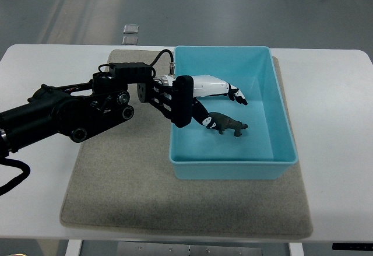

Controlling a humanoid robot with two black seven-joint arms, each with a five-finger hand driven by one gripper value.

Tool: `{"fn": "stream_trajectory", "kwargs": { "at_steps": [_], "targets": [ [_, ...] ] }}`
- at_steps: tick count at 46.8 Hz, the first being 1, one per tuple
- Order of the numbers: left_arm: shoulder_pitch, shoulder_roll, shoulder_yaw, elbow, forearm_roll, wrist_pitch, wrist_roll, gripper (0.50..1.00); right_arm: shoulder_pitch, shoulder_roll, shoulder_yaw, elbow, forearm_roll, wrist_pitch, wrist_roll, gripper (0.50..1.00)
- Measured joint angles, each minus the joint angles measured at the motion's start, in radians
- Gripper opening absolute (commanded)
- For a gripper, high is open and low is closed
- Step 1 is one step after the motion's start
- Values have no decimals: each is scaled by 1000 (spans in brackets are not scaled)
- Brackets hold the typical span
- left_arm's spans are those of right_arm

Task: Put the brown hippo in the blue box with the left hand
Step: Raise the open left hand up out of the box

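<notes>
A white table (332,93) stood on a grey floor (175,5), with a beige mat (116,192) spread over its middle. The blue box (233,168) sat at the mat's right edge. The brown hippo (228,123), small and dark, lay on the box floor. The left hand (217,95) reached over the box's left wall, fingers (238,95) released, nothing in them.

1 brown hippo (228,123), 1 blue box (280,129), 1 mat (122,180), 1 table (332,122)

No text, label, brand, number or sign can be read anywhere on or around the light blue plastic box (233,162).
</notes>
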Motion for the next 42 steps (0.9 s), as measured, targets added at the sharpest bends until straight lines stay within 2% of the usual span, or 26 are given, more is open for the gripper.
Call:
{"fn": "stream_trajectory", "kwargs": {
  "at_steps": [4, 7, 16, 20, 23, 26, 42],
  "targets": [
    [1, 3, -13, -5, -8, 13, 0, 887, 0, 0, 0, 0, 0, 0, 0, 936],
    [2, 4, -35, -9, -17, 30, 0, 932, 0, 0, 0, 0, 0, 0, 0, 936],
    [14, 8, -138, -10, -84, 59, 0, 939, 0, 0, 0, 0, 0, 0, 0, 936],
    [32, 10, -177, -8, -141, 81, 0, 964, 0, 0, 0, 0, 0, 0, 0, 936],
    [44, 13, -194, -7, -188, 112, 0, 966, 0, 0, 0, 0, 0, 0, 0, 936],
    [50, 19, -201, -4, -240, 146, 0, 992, 0, 0, 0, 0, 0, 0, 0, 936],
    [67, 80, -204, 3, -609, 385, -1, 992, 0, 0, 0, 0, 0, 0, 0, 936]
  ]
}}
